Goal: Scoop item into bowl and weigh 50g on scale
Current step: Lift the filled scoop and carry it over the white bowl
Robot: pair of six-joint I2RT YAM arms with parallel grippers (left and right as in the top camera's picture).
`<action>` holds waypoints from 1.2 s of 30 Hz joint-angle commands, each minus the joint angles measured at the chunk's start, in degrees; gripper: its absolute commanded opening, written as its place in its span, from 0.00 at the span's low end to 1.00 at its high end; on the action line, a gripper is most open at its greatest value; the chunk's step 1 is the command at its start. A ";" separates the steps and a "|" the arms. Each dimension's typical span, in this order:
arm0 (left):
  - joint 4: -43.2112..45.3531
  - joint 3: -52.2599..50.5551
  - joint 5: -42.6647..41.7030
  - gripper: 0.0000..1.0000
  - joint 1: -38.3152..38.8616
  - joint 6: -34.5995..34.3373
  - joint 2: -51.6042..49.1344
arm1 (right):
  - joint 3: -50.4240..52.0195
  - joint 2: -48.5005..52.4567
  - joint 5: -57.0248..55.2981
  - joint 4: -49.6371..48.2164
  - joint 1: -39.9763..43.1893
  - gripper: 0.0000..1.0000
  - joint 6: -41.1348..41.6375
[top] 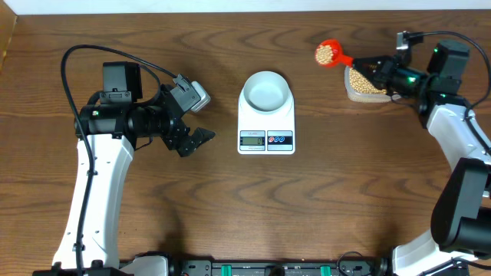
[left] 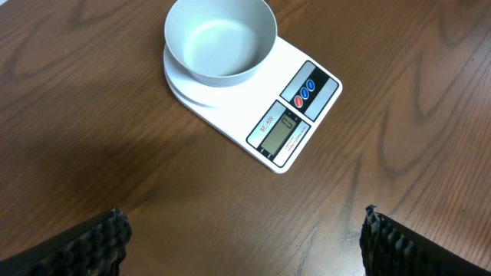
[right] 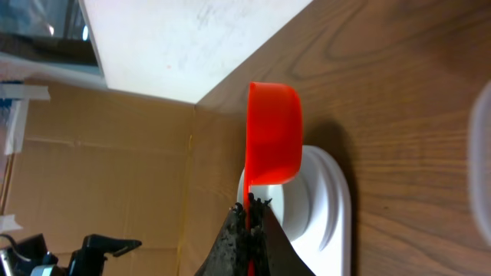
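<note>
The beans (top: 326, 52) are filling a red scoop (top: 343, 58) that is hanging over the desk (top: 230, 207), to the right of the scale (top: 266, 140) and beyond it. More beans are lying in a clear container (top: 365, 84) farther right of the scale. The bowl (top: 266, 90) is sitting on the scale's rear platform, with the display and three buttons facing front. The right hand (top: 374, 67) is clamping tightly closed on the scoop's handle, above the container. The left hand (top: 205, 116) is hovering left of the scale with its fingers (left: 84, 244) spread wide, holding and touching nothing.
</note>
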State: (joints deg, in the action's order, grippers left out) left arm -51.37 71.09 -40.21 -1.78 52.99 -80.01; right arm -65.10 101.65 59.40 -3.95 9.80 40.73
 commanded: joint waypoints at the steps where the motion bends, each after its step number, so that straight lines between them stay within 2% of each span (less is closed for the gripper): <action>1: -0.20 1.05 -0.66 0.98 -0.02 0.98 0.63 | -0.09 0.63 0.96 -0.22 -2.23 0.01 1.03; 16: -0.20 1.03 -0.66 0.98 -0.02 0.98 0.63 | -0.09 0.68 -2.47 -2.80 -11.13 0.01 -0.09; 36: -0.20 1.03 -0.66 0.98 -0.02 0.98 0.63 | 0.20 0.70 -2.71 -0.42 -15.98 0.01 -19.23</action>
State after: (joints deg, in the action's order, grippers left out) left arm -51.37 71.09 -40.21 -1.78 52.99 -80.01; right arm -65.08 101.65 56.60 -5.37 -5.85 26.79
